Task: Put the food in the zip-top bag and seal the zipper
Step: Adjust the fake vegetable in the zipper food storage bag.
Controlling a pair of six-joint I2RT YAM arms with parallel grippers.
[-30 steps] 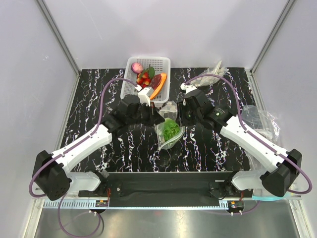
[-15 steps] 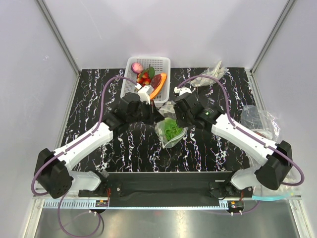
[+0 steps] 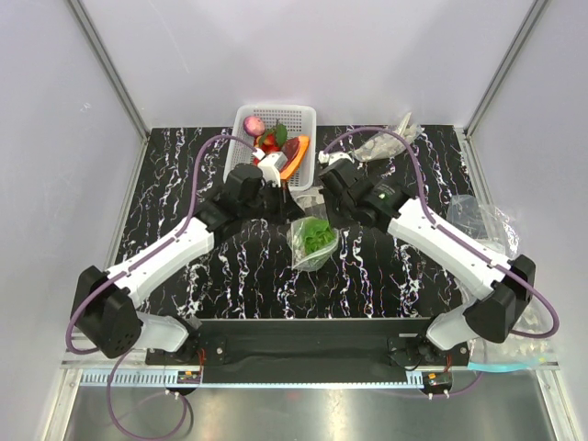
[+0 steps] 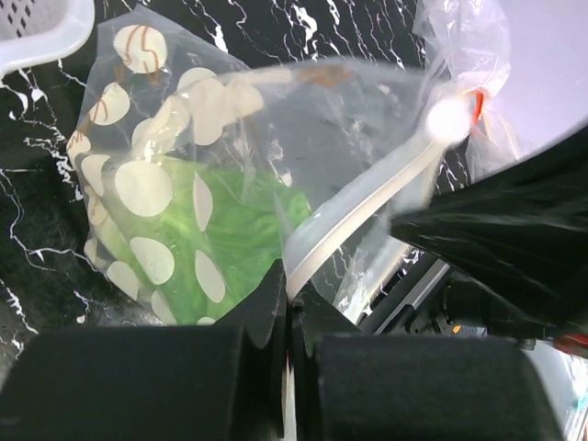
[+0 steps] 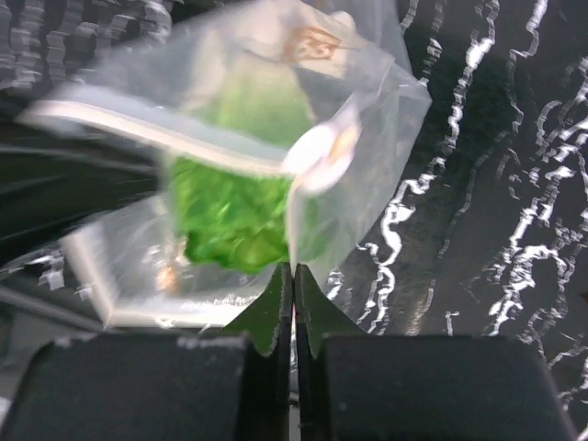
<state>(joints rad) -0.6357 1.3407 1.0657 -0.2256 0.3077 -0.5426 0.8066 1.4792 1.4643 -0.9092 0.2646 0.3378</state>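
Top external view: bag (image 3: 310,243) with lettuce (image 3: 318,235), just in front of the basket (image 3: 276,108), not touching its near rim. Left end effector (image 4: 290,308) clamps the zipper (image 4: 358,213); right end effector (image 5: 293,276) clamps the bag's mouth edge.

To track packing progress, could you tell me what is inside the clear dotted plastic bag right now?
A pale-green leafy lettuce head sits in the clear dotted plastic bag. Anything beneath the leaves is hidden.
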